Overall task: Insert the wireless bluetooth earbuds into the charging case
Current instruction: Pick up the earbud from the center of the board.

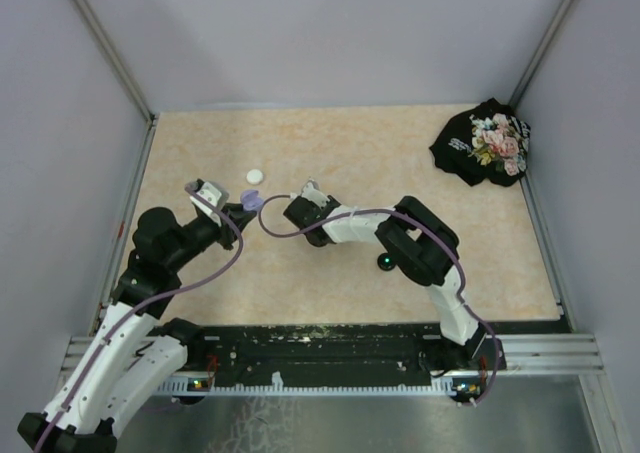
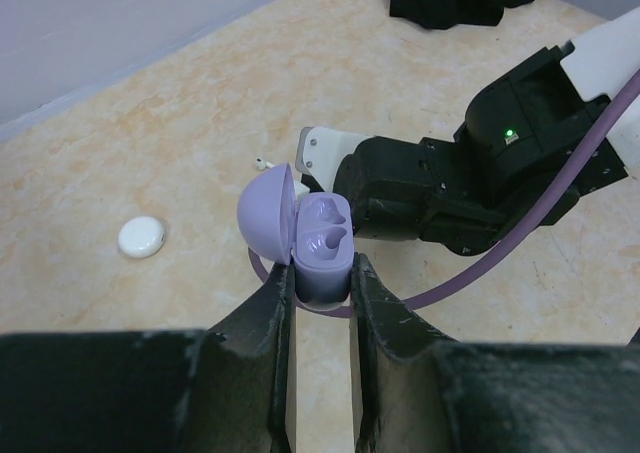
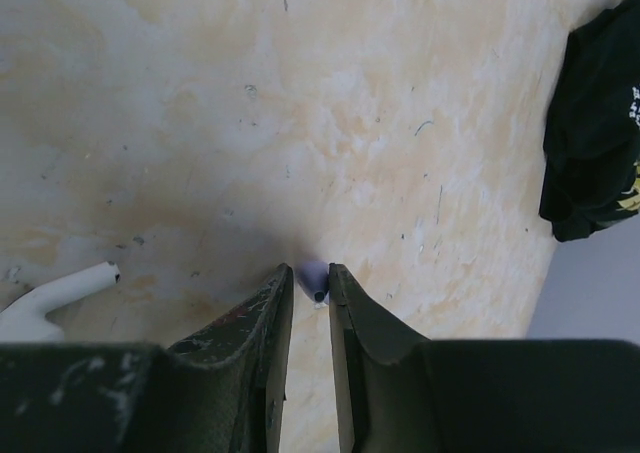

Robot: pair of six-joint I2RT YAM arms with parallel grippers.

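My left gripper [image 2: 322,276] is shut on the base of a lavender charging case [image 2: 322,245]. It holds the case with the lid open to the left and both sockets showing empty. The case also shows in the top view [image 1: 252,201], left of centre. My right gripper [image 3: 309,273] is shut on a tiny purple earbud [image 3: 314,279] and points down at the table. In the top view my right gripper [image 1: 297,205] is just right of the case. A white earbud [image 3: 55,291] lies on the table to its left, and it also shows in the left wrist view [image 2: 263,161].
A round white case [image 1: 256,175] lies shut on the table behind the lavender one, and it also shows in the left wrist view [image 2: 141,236]. A black floral cloth [image 1: 485,143] sits in the far right corner. Grey walls enclose the table on three sides.
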